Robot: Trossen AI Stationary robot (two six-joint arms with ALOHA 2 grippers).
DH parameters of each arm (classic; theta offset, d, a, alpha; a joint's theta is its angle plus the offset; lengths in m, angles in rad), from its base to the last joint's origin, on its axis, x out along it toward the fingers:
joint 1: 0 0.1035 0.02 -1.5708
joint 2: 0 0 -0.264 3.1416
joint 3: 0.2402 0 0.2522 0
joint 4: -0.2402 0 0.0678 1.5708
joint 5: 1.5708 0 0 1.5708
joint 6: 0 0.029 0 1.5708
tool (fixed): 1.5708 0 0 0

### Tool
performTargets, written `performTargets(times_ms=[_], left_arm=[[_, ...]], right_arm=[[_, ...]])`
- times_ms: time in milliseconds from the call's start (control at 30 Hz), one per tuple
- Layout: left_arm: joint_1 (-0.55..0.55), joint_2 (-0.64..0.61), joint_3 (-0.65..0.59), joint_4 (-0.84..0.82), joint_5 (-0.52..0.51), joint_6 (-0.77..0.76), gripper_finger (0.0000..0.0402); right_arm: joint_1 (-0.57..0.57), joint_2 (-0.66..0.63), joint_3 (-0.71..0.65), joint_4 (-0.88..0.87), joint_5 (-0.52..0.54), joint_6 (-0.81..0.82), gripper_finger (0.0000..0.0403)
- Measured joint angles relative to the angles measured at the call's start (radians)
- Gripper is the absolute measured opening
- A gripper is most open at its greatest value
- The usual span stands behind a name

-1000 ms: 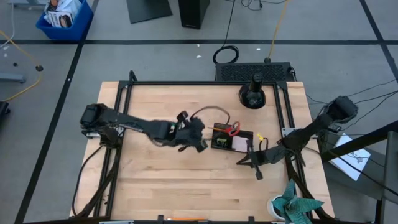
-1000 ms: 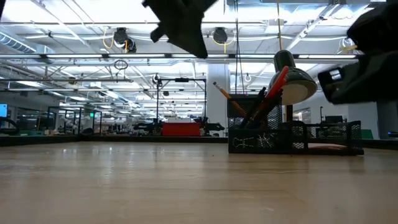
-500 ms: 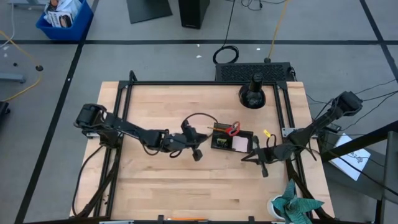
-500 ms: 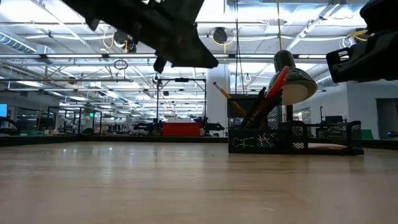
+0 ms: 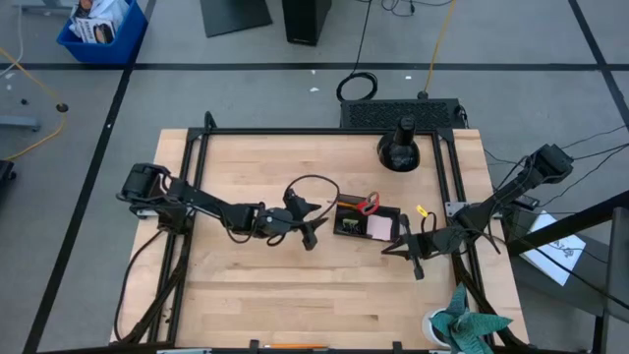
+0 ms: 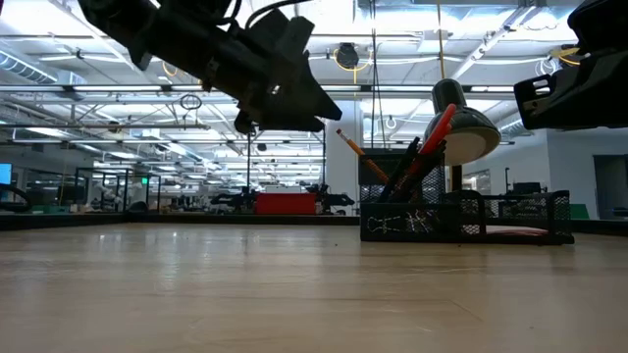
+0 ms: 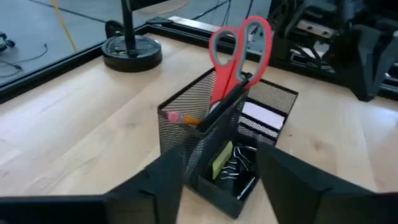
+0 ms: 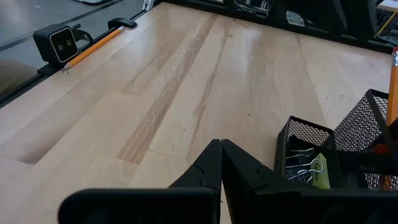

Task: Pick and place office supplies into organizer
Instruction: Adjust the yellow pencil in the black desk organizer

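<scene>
The organizer [image 5: 366,222], a black mesh tray with a taller cup, stands on the table right of the middle. Red-handled scissors [image 7: 239,43] stick up out of the cup, blades down, beside an orange pencil [image 7: 181,117]. Binder clips [image 7: 239,169] and a yellow item [image 7: 221,159] lie in the low compartment, a pale pad [image 7: 261,116] in the one to the right of it. My left gripper [image 5: 314,225] hovers open just left of the organizer, holding nothing. My right gripper [image 8: 221,163] is shut and hangs near the organizer's near right corner, touching nothing.
A black domed lamp base [image 5: 400,149] stands at the far edge behind the organizer. A small yellow tag is on my right arm. A teal paper plant [image 5: 464,324] sits at the near right corner. An orange pencil [image 8: 96,42] lies along the near edge.
My left gripper has come down from a raised pose to a lower, more level one just left of the organizer, and its fingers have opened. My right gripper has drawn back a little toward the table's right edge, still shut.
</scene>
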Motion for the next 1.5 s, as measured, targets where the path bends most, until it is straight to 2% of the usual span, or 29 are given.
performTargets(times_ms=[167,400,967,1500], left_arm=[[0.018,0.034,-0.002,-0.001,-0.013,-0.034,0.0252],[0.042,0.083,0.013,0.101,-0.01,0.014,0.0262],[0.121,0.097,0.011,0.177,0.109,0.044,0.02],[0.132,0.097,0.011,0.173,0.114,0.077,0.014]], right_arm=[[0.0,0.0,0.0,0.01,0.0,0.0,0.0],[0.0,0.003,0.0,0.011,0.0,-0.001,0.0],[0.0,0.005,0.0,0.009,0.0,-0.015,0.0],[0.0,0.005,0.0,0.01,0.001,-0.019,0.0]])
